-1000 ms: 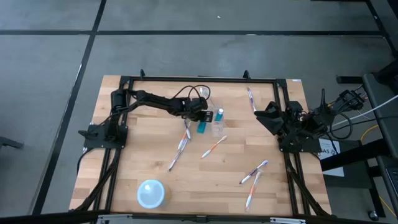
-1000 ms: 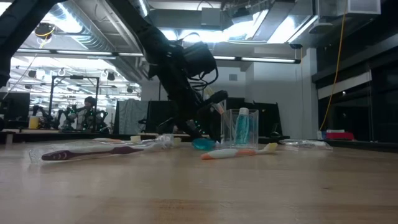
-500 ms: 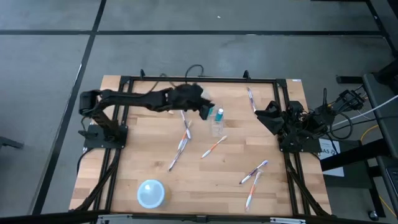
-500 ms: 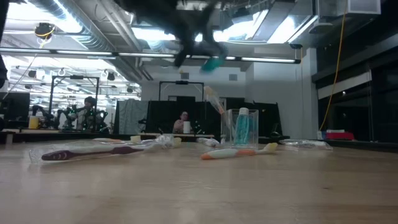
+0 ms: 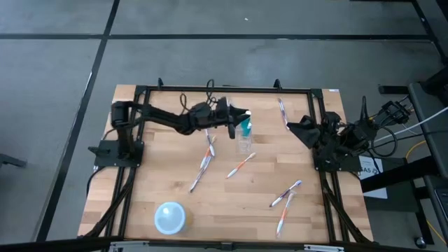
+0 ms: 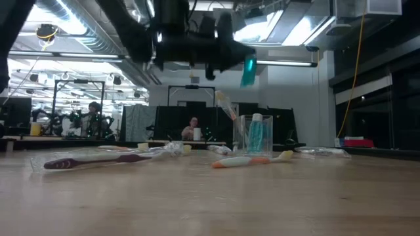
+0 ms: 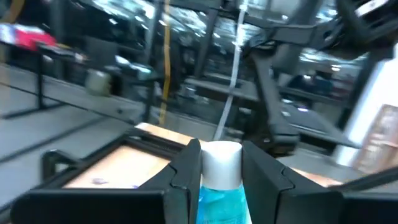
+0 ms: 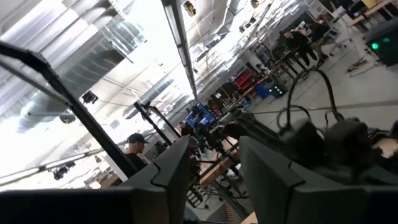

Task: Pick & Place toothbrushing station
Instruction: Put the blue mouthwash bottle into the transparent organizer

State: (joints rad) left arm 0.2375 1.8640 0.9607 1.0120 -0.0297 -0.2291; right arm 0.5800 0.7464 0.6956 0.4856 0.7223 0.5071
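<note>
High view: left gripper (image 5: 240, 124) sits upper centre of the frame, fingers closed on a teal tube (image 5: 246, 128), right above the clear cup (image 5: 244, 145). Low view splits these up: held tube (image 6: 248, 71) hangs in the air in the upper middle of the frame, well clear of the cup (image 6: 255, 136), which stands on the table right of centre. Low view also shows a second teal tube (image 6: 256, 135) upright inside the cup and one toothbrush (image 6: 225, 105) leaning out of it to the left; from above those blend with the held tube. So 2 teal tubes, 1 cup. Left wrist view: white cap and teal body of the held tube (image 7: 220, 180) pinched between both fingers (image 7: 186, 171). Loose toothbrushes on the wooden table (image 5: 161, 161), counted from above, about 7: one upper right (image 5: 282, 110), a cluster of about three left of centre (image 5: 204, 162), one at centre (image 5: 241, 165), two or three lower right (image 5: 285, 195); exact count cannot tell. Low view shows a purple one (image 6: 92, 160) and an orange one (image 6: 249, 160) lying flat in front, more behind them and at right. 1 pale blue bowl (image 5: 170, 218) lower left. Right gripper (image 5: 299, 130) waits at the right edge; right wrist view shows its fingers (image 8: 171, 171) apart with nothing held. Two people in the room behind in low view; people show in right wrist view too.
</note>
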